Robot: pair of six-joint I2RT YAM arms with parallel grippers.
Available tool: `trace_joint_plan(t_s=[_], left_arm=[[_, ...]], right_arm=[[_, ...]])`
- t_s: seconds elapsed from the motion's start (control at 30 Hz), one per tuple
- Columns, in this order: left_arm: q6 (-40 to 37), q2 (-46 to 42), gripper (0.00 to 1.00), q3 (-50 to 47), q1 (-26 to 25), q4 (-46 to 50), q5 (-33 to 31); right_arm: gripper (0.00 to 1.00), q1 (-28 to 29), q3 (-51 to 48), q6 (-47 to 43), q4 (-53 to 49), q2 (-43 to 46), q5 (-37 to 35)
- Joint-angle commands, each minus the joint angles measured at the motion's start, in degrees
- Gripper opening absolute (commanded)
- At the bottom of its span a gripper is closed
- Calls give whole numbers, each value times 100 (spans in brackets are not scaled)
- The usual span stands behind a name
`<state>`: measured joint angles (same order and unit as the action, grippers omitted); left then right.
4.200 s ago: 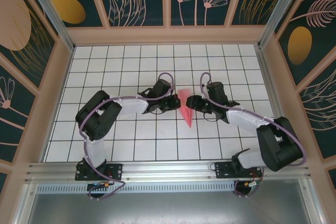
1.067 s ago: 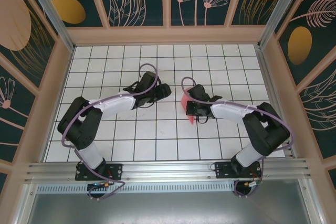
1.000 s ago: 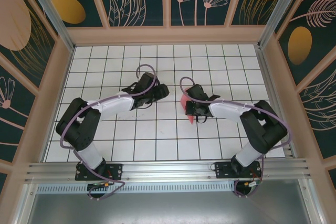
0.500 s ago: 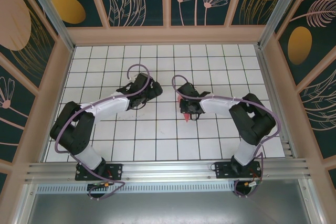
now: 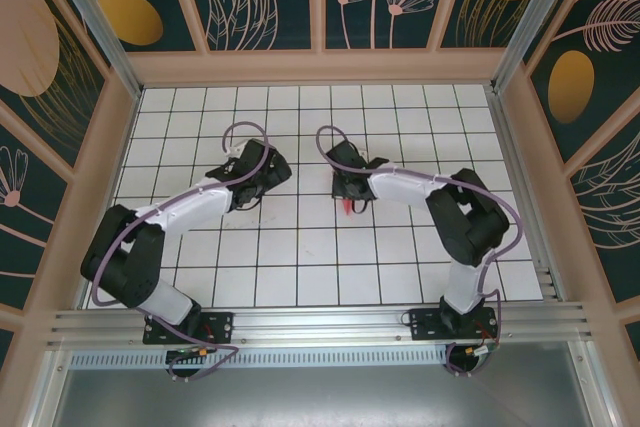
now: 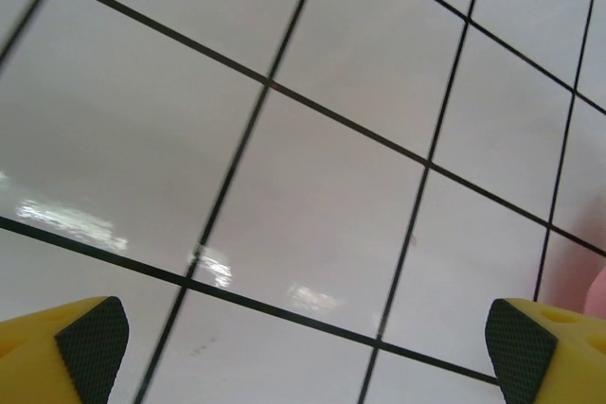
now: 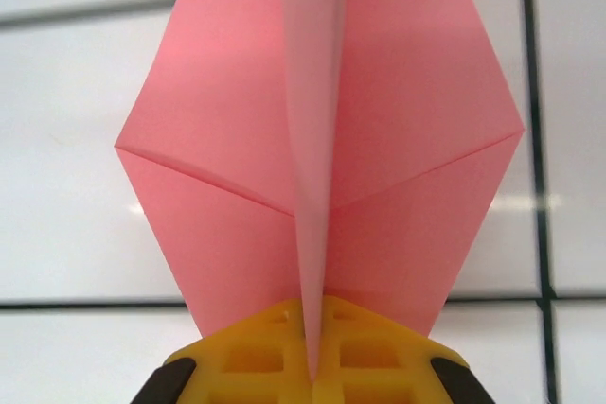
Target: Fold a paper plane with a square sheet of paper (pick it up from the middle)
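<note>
The paper plane is salmon-pink, folded into a pointed shape with two wings spread either side of a raised centre crease. My right gripper is shut on that crease from above, yellow fingers pressed together on it. From above, a small pink tip of the plane pokes out under the right gripper near the table's middle. My left gripper stands about two tiles to the left, apart from the paper. Its yellow fingertips are spread wide over bare tiles, the left gripper open and holding nothing.
The white gridded table is ringed by a raised wooden wall with patterned panels. Both arms reach in from the near edge and bend toward the centre. A sliver of pink shows at the left wrist view's right edge.
The right gripper carried the plane leftward and a little farther back, turning it so less paper shows from above. The left gripper drew away to the left and opened fully.
</note>
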<state>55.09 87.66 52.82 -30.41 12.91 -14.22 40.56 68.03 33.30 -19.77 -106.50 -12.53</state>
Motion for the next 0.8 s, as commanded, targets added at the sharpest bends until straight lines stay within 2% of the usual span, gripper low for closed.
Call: trace_joint_plan(t_s=[0.0,0.37,0.77], left_arm=[[-140,-326,99,-212,167,348,-348],[-184,-636,99,-676,416,305,-289],[-182,-453,99,-683,419,239,-205]], right_arm=[[6,-70,694,-349,-301,-542,-223],[9,-179,2536,-606,-855,-1838,-99],[15,-197,2917,-466,-1108,-2367,89]])
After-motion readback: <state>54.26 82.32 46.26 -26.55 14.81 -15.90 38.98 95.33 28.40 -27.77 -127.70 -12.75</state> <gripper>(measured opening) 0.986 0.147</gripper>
